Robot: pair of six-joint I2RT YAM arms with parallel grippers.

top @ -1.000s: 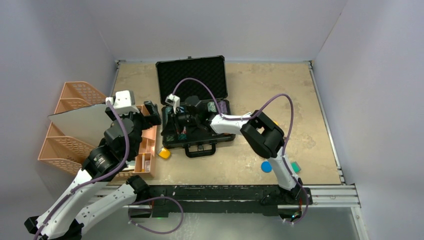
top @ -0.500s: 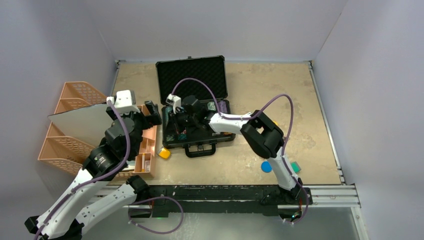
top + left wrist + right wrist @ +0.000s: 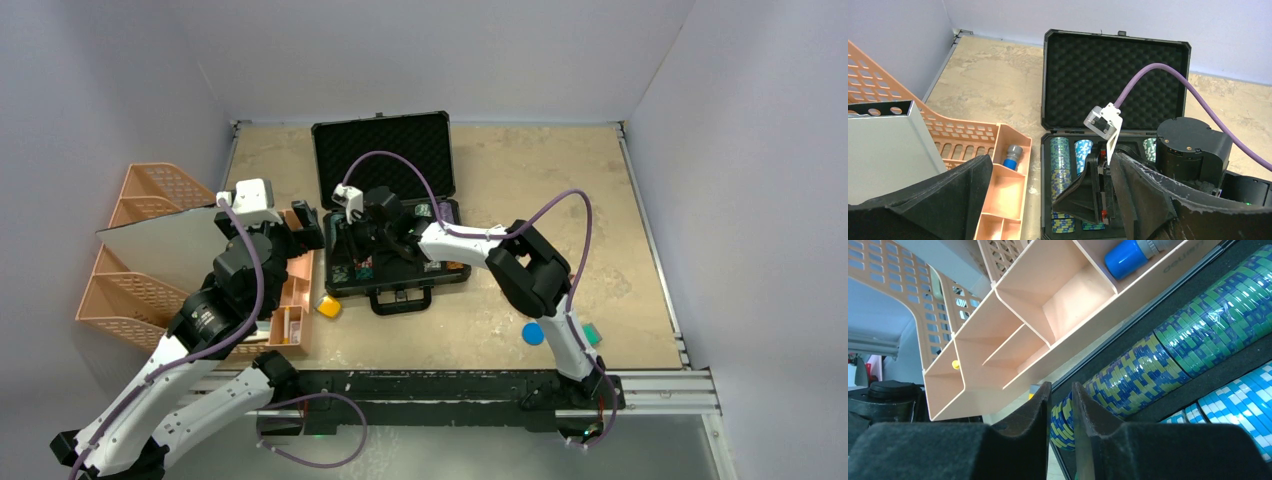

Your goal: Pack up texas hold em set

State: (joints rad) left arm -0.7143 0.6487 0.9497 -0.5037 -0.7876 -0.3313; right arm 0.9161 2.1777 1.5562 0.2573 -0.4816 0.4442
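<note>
Several rows of chips (image 3: pixel 1061 162) lie in the foam slots of the black case (image 3: pixel 385 155), open mid-table; packing looks well along, lid not yet shut. The right gripper (image 3: pixel 1061 395) sits among the chips, fingers almost together, hold unclear; the left gripper (image 3: pixel 1048 170) hangs spread and empty beside the case.

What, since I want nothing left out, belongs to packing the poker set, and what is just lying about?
Belongs to the job:
black foam-lined briefcase, lid open
poker chip stacks in its base

Just lying about:
yellow block
green block
peach desk organiser
blue and grey cylinder in it
</note>
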